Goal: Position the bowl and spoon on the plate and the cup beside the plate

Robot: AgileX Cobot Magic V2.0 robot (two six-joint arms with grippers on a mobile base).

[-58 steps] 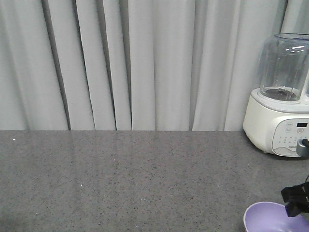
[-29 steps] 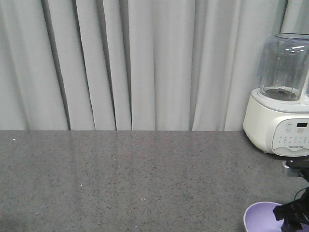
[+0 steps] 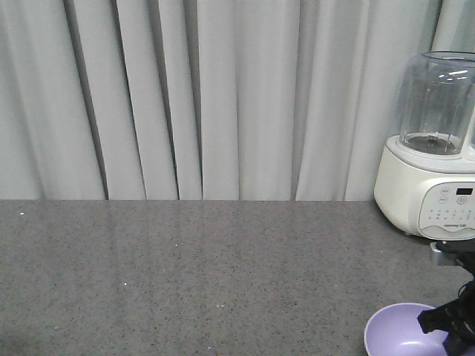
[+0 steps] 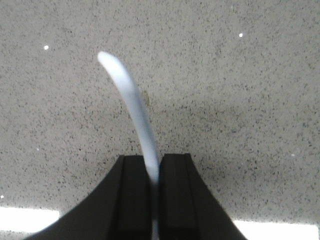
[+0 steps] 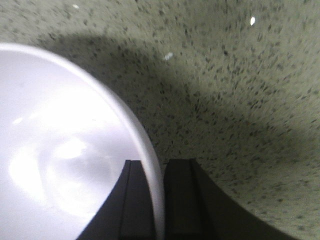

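On the front camera the bottom edge at lower right cuts off the small round lavender-purple plastic bowl (image 3: 401, 335), and the right edge clips the white appliance with a clear jar (image 3: 427, 189). On my left wrist camera the pale blue-grey plastic spoon (image 4: 131, 95) is blurred, its scoop end hidden behind the left gripper (image 4: 154, 195). My right wrist camera loses the bowl's inside to glare.

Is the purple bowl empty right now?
Empty as far as visible: the bowl shows only bare lavender interior, its rim pinched in the right claw.
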